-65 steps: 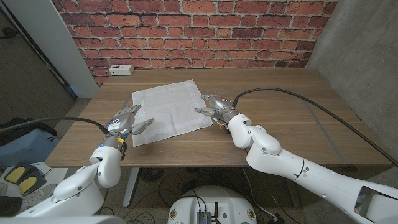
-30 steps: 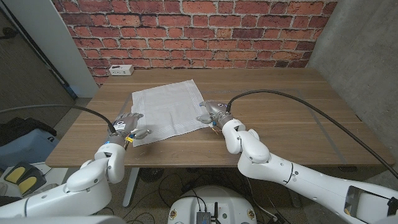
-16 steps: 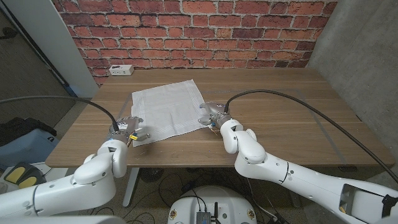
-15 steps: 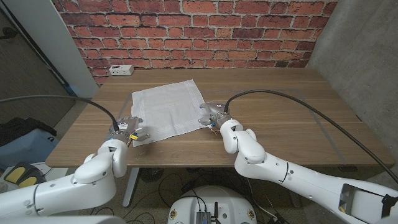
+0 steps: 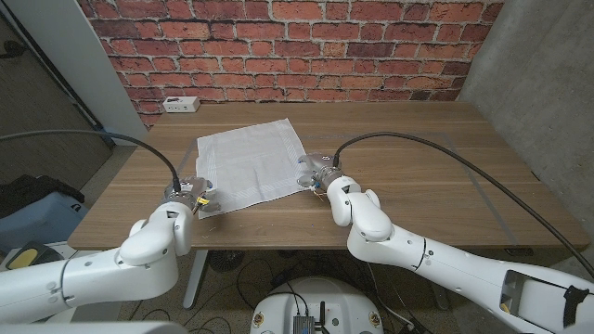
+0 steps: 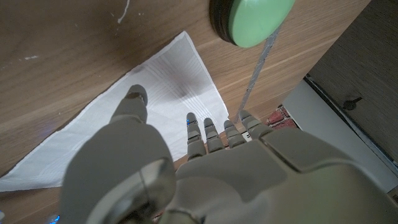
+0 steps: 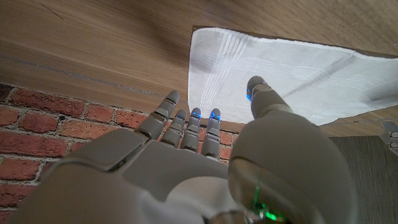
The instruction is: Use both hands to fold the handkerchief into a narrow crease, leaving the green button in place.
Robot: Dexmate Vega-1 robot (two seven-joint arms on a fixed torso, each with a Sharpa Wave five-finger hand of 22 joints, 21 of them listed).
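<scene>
A lab or test room is suggested: a plain wooden table (image 5: 436,148) is set against a red brick wall (image 5: 306,46), flanked by a bare concrete wall (image 5: 538,74), with cables (image 5: 445,153) trailed across it.

Wooden table (image 5: 436,167) ahead of you, grain running side to side, brown top. Red brick wall (image 5: 297,46) directly behind its far edge. White box sits on the table at the far left corner, close against the wall. Grey concrete wall (image 5: 534,74) on your right, meeting the brick at a corner. On your left a pale grey panel (image 5: 79,65) leans along the room's side; below it, on the floor, a blue bag (image 5: 42,209) and something yellow (image 5: 26,256) at the picture's edge, too small to name
</scene>
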